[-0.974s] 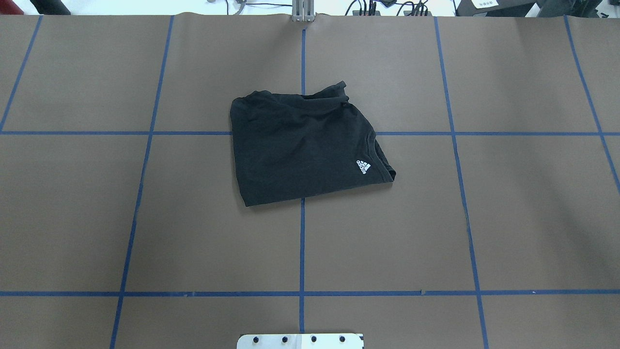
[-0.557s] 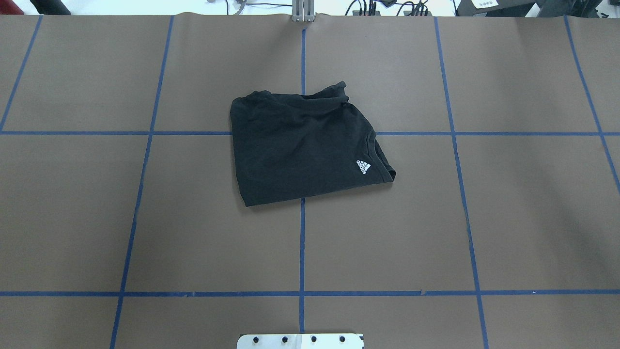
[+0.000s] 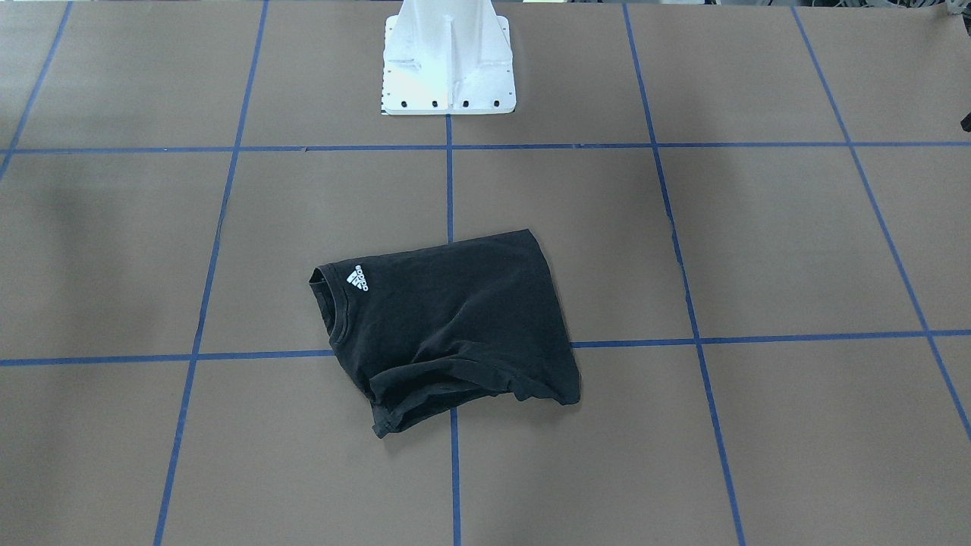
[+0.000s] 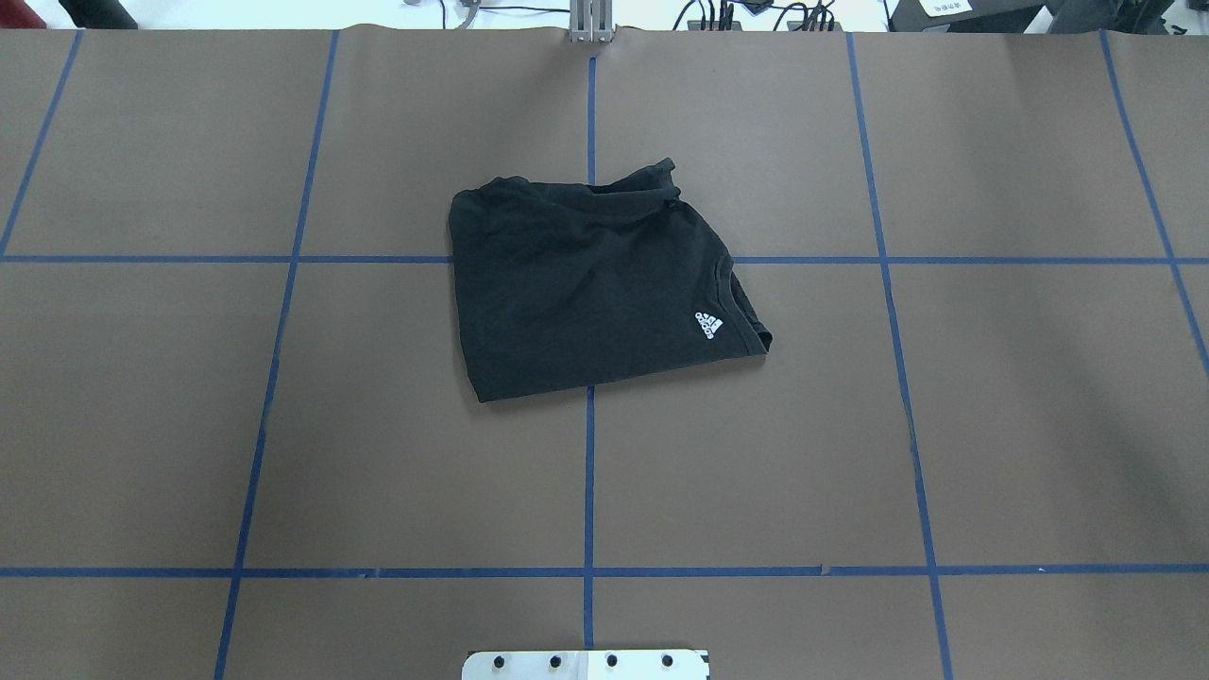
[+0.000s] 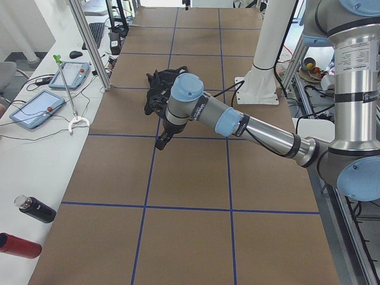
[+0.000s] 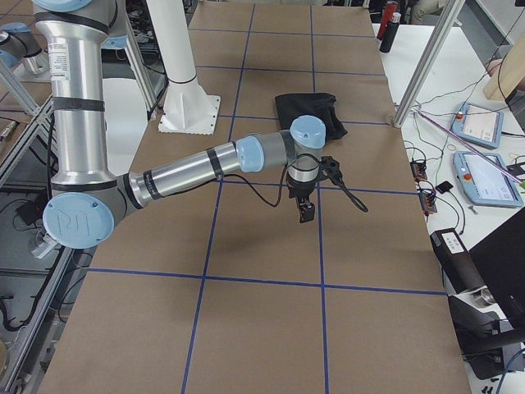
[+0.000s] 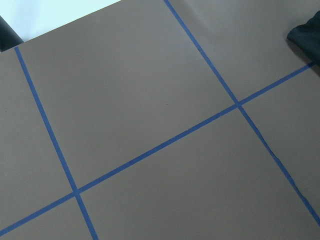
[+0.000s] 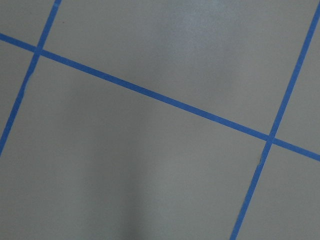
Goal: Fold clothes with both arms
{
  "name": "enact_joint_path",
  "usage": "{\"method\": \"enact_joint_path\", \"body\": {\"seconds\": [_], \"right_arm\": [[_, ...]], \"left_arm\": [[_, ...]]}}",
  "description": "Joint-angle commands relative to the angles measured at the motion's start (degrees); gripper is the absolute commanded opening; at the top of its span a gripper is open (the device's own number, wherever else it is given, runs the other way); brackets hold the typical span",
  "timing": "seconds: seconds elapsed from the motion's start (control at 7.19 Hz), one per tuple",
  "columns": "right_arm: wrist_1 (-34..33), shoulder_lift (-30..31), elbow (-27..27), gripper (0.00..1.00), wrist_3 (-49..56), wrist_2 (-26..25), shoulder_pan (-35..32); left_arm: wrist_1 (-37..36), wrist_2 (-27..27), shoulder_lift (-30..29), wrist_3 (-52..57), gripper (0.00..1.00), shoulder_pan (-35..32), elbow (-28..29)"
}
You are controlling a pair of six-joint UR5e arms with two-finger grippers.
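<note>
Nearest the robot is the white pedestal base, bolted to the brown tabletop, which is crossed by blue tape lines. The left arm holds its left claw above the tabletop to one side. The right arm holds the right claw likewise. Both claws are open.

Mid-tabletop, over a tape crossing, the black T-shirt lies folded into a rough rectangle. Its collar and white logo point to the robot's right, and its far edge is rumpled. Cables lie beyond the far edge.
</note>
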State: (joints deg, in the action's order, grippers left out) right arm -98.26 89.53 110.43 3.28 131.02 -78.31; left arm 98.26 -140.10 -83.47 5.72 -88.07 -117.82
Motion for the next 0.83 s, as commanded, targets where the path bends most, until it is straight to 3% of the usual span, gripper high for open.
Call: {"method": "enact_joint_path", "body": {"seconds": [0.0,0.7], "right_arm": [[0.1,-0.1,0.1,1.0,0.1,0.2,0.1],[0.1,0.0,0.0,1.0,-0.3,1.0,0.1]], "left_arm": [[0.0,0.0,0.0,0.0,0.99,0.0,0.0],[0.1,0.0,0.0,0.1,0.99,0.0,0.0]]}}
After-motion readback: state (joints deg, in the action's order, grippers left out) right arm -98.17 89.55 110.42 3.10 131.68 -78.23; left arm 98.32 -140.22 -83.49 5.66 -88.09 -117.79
